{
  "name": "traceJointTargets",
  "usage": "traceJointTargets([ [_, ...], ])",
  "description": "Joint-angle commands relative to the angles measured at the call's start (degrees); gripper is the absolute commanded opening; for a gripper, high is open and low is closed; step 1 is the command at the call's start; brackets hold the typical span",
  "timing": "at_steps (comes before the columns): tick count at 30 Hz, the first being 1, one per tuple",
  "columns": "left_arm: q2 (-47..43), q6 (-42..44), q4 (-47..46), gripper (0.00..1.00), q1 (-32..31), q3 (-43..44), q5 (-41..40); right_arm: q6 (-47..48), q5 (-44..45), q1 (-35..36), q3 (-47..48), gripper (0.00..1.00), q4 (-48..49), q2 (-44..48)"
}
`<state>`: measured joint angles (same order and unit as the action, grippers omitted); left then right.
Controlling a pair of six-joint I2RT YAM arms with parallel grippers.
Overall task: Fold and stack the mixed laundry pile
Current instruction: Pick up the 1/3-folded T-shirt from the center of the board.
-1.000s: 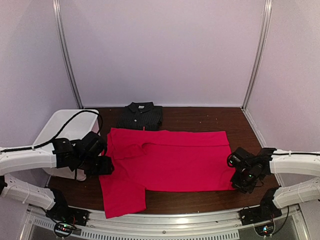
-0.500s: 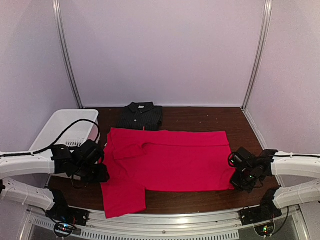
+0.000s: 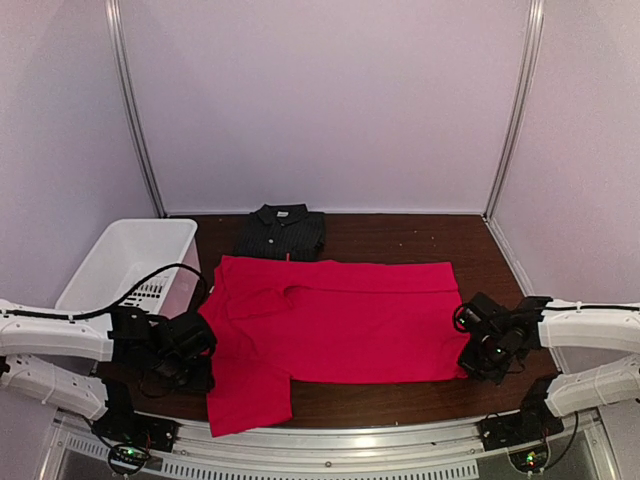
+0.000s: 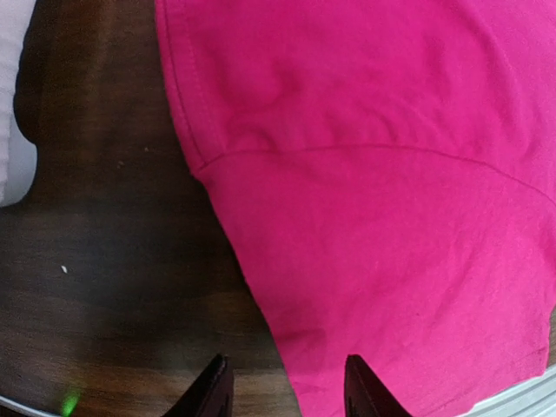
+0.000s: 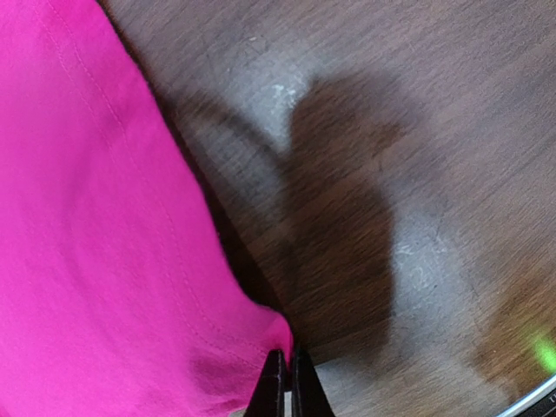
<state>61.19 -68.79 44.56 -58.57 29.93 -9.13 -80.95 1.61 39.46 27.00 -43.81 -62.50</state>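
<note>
The red T-shirt (image 3: pixel 340 320) lies spread flat across the middle of the table, one sleeve reaching toward the near edge. Behind it sits the dark pinstriped shirt (image 3: pixel 282 232), folded with its collar up. My left gripper (image 4: pixel 287 393) hovers open low over the T-shirt's (image 4: pixel 391 217) left sleeve edge, one finger over wood and the other over cloth. In the top view the left gripper (image 3: pixel 195 372) is at the shirt's near left side. My right gripper (image 5: pixel 287 382) is shut, pinching the near right corner of the T-shirt (image 5: pixel 95 261); in the top view the right gripper (image 3: pixel 472 368) is at that corner.
A white slotted bin (image 3: pixel 125 262) stands at the left of the dark wooden table (image 3: pixel 400 235), just beyond my left arm. Pale walls with metal posts close in the back and sides. A metal rail runs along the table's near edge.
My left arm has drawn back toward the near edge along the T-shirt's left side, its jaws narrowing. My right gripper has closed on the shirt's near right corner.
</note>
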Motion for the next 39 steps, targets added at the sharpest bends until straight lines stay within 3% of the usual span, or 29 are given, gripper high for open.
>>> traceJointTargets([
  [1, 1.42, -3.26, -4.00, 0.43, -0.66, -2.06, 1.23, 0.28, 1.29, -0.40, 0.39, 0.00, 0.08, 0.36],
  [9, 5.32, -4.95, -11.41, 0.35, -0.83, -5.55, 4.30, -0.21, 1.25, -0.43, -0.43, 0.00, 0.11, 2.06],
  [16, 2.78, -5.48, -9.36, 0.00, -0.82, -3.79, 2.79, -0.29, 1.71, -0.37, -0.29, 0.00, 0.06, 3.96],
  [28, 1.13, -2.24, 3.70, 0.00, -0.18, 8.88, -6.66, 0.57, 5.52, -1.27, 2.30, 0.00, -3.68, 8.33],
  [39, 4.73, 9.93, 3.36, 0.00, 11.57, 18.46, -8.06, 9.35, 7.25, -8.70, 7.29, 0.00, -2.37, 6.62],
])
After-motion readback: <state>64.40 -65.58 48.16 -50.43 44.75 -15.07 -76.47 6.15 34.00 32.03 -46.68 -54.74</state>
